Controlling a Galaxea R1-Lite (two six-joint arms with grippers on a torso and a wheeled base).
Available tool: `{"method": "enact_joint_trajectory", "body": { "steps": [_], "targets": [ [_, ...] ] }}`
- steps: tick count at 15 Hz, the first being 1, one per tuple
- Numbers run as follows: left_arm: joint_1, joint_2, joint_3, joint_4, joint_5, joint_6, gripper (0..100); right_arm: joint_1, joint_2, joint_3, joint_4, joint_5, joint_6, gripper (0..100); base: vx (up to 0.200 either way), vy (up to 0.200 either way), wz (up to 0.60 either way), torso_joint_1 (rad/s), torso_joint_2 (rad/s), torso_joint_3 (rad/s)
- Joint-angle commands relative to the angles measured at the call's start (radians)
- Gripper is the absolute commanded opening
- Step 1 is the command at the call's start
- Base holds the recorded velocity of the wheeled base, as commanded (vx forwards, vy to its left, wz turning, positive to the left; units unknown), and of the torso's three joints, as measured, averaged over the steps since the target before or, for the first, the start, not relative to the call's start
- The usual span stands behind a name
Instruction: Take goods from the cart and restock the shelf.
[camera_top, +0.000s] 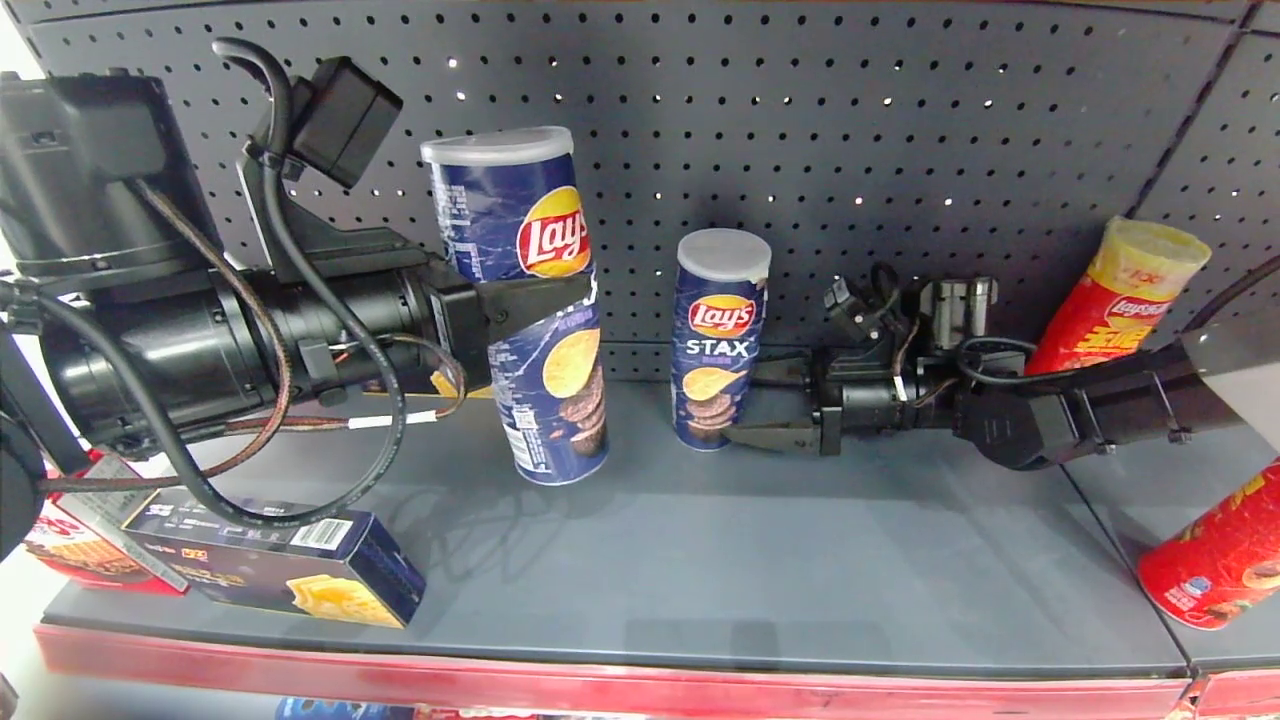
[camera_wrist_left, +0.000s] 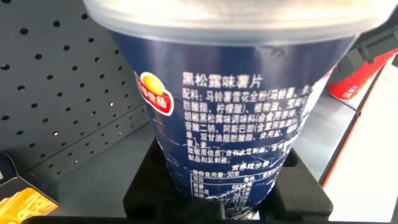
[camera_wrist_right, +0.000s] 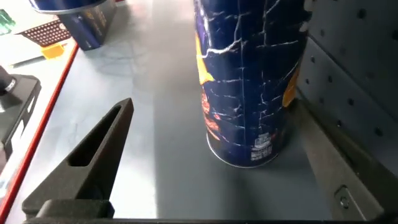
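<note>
Head view: at centre-left of the frame the left gripper is clamped on the middle of a tall blue can. The can tilts slightly, its base low over the grey shelf (whether it touches cannot be told). Just right of centre a short blue can stands upright on the shelf. The right gripper is spread apart around its lower half. A yellow can leans on the pegboard at upper right, a red can stands at the right edge, and a blue box lies at lower left.

Left wrist view: the tall blue can rises through the centre, black fingers pressed to both its sides.

Right wrist view: the short blue can stands between the parted fingers, close to the one nearer the pegboard.
</note>
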Motion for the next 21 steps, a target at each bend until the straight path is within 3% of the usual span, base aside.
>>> {"method": "enact_joint_trajectory", "body": {
  "steps": [1, 7, 14, 15, 21],
  "targets": [
    [-0.002, 0.002, 0.002, 0.000, 0.000, -0.001, 0, -0.001, -0.005, -0.007, -0.002, -0.017, -0.001, 100, 0.000, 0.000, 0.00, 0.000, 0.00, 0.000],
    [-0.002, 0.026, 0.008, -0.019, -0.002, 0.001, 0, 0.013, 0.080, -0.157, -0.001, -0.092, 0.001, 100, 0.000, 0.000, 0.00, 0.000, 0.00, 0.000],
    [0.000, 0.023, 0.040, -0.028, -0.002, 0.001, 0, 0.053, 0.118, -0.217, 0.004, -0.097, 0.010, 100, 0.000, 0.000, 0.00, 0.000, 0.00, 0.000],
    [0.000, 0.023, 0.047, -0.046, 0.000, -0.001, 0, 0.053, 0.121, -0.218, -0.002, -0.094, 0.006, 0, 0.000, 0.000, 0.00, 0.000, 0.00, 0.000],
    [0.026, 0.020, 0.048, -0.049, -0.002, -0.001, 0, 0.060, 0.092, -0.168, -0.011, -0.132, 0.001, 0, 0.000, 0.000, 0.00, 0.000, 0.00, 0.000]
  ]
}}
